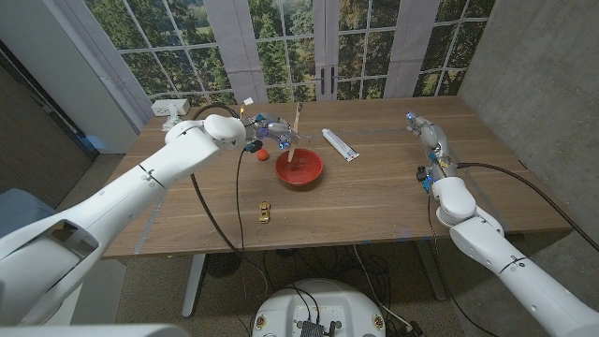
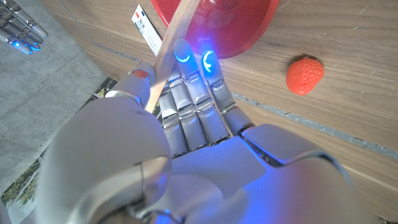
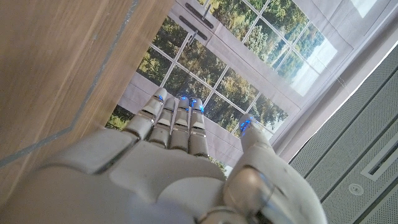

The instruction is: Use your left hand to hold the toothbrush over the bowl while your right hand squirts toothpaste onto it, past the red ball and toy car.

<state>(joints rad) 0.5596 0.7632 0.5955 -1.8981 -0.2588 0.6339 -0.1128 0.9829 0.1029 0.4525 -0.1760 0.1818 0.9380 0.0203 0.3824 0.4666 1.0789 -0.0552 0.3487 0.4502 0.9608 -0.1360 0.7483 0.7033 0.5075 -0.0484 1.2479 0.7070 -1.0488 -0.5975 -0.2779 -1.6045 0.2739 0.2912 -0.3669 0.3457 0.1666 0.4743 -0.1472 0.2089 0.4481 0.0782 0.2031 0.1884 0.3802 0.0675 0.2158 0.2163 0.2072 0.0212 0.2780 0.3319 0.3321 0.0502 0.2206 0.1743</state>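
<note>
Right now my left hand (image 1: pixel 265 125) pinches the wooden toothbrush (image 1: pixel 296 126), stick upright with its lower end inside the red bowl (image 1: pixel 299 168). Beside the bowl lies a small red thing (image 1: pixel 263 156), more strawberry than ball in the left wrist view, I think. The toothpaste tube (image 1: pixel 340 144) rests on the counter (image 1: pixel 374 201) just past the bowl, untouched. My right hand (image 1: pixel 423 130) stands well apart, fingers straight, holding nothing. I'd keep the brush steady and swing the right hand across to the tube, clear of the toy car (image 1: pixel 266 212).
</note>
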